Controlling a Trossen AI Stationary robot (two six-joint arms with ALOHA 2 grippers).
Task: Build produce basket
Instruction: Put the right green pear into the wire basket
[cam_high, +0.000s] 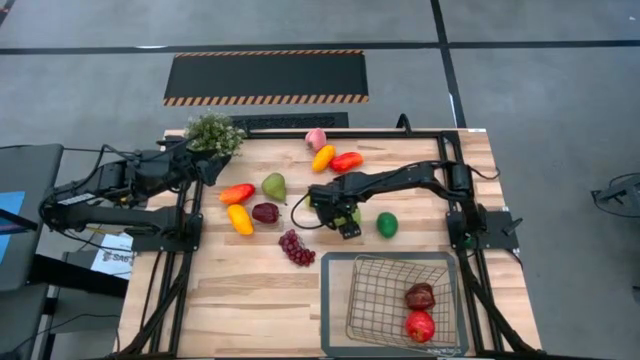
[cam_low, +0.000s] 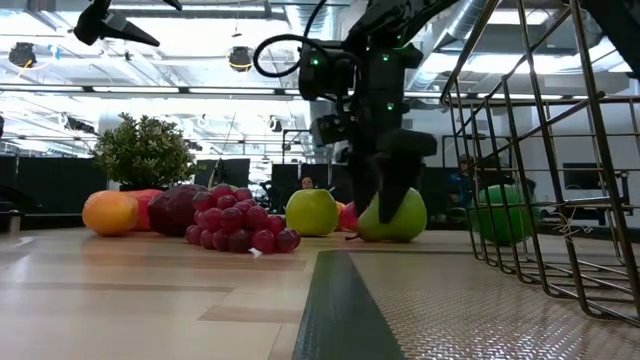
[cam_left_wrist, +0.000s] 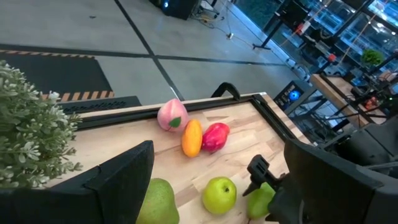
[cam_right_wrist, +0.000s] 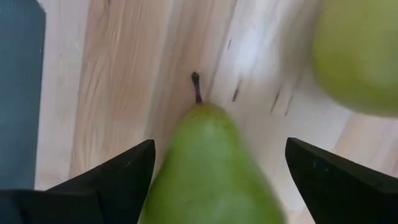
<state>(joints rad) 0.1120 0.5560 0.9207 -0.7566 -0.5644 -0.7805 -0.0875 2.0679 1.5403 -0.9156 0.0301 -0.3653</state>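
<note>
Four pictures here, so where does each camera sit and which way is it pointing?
High: above the table, looking straight down; both arms, basket.
Low: at tabletop height, looking level across; right tool coming down at a green pear.
Left wrist: on the left arm, looking past its open fingers.
Right wrist: looking down between open fingers at that pear.
Shared: that pear, low and right wrist.

the wooden table (cam_high: 240, 290) holds the basket (cam_high: 385, 297) at the near right, purple grapes (cam_high: 296, 248) in the middle, peppers (cam_high: 237, 193) and a pear (cam_high: 274, 186) left, and a bushy plant (cam_high: 213, 133) far left.
</note>
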